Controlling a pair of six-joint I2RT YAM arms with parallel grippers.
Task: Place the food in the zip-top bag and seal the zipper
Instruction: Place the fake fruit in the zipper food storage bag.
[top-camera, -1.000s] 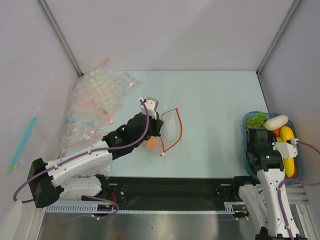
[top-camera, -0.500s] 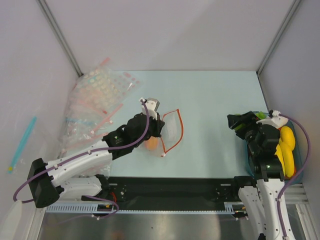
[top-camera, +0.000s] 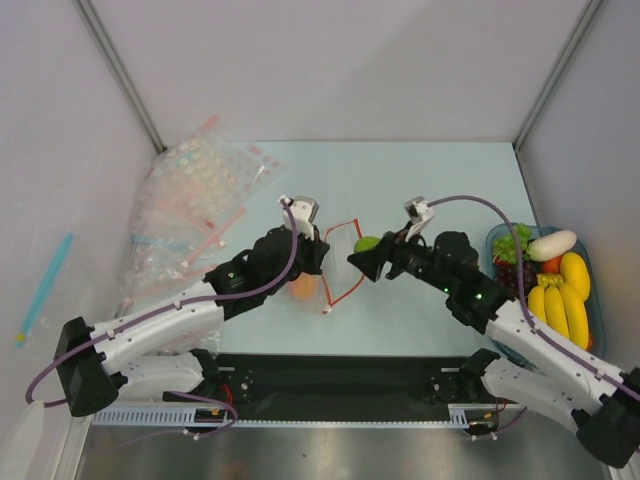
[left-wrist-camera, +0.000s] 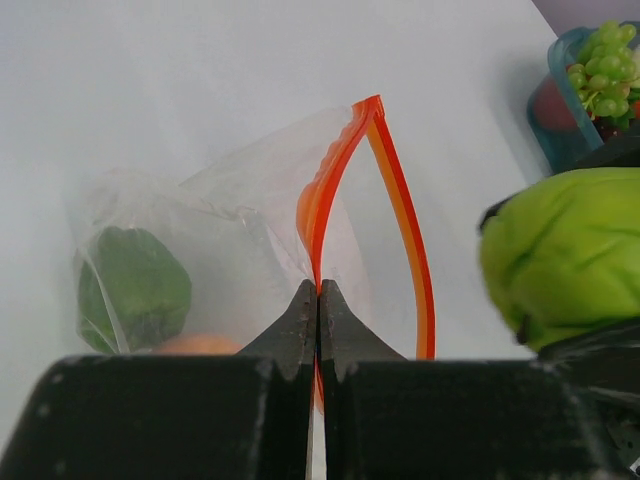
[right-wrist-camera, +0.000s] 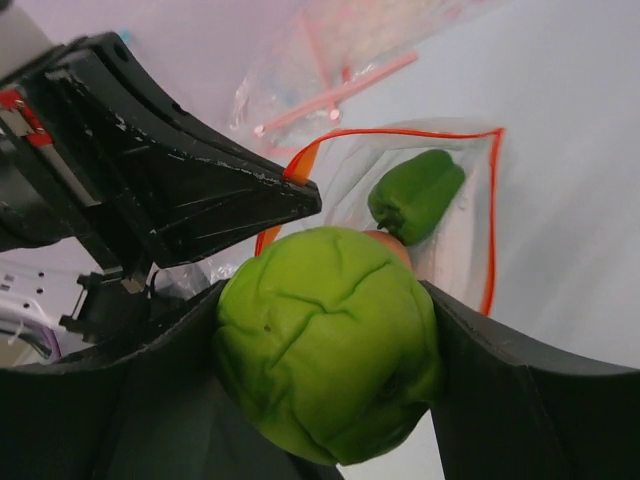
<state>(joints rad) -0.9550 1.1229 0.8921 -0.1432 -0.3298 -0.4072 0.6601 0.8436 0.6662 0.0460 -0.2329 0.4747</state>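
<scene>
The clear zip-top bag (top-camera: 340, 262) lies at mid table, its mouth held open. My left gripper (top-camera: 318, 256) is shut on the near lip of its red-orange zipper (left-wrist-camera: 325, 195); the other lip (left-wrist-camera: 408, 225) bows away. Inside the bag lie a dark green pepper (left-wrist-camera: 133, 288) and an orange ball (left-wrist-camera: 195, 345); both also show in the right wrist view, the pepper (right-wrist-camera: 417, 194) above the ball (right-wrist-camera: 388, 243). My right gripper (top-camera: 362, 256) is shut on a light green cabbage-like piece (right-wrist-camera: 328, 342), held just right of the bag's mouth (top-camera: 366, 243).
A teal tray (top-camera: 494, 243) at the right edge holds green grapes (top-camera: 515, 238), a white radish (top-camera: 552, 244), yellow bananas (top-camera: 563, 300) and a dark piece (top-camera: 512, 272). A heap of dotted clear bags with pink strips (top-camera: 195, 200) lies far left.
My right arm has swung from the tray leftward across the table, carrying the light green piece to the bag's mouth. My left gripper has kept its hold on the zipper lip.
</scene>
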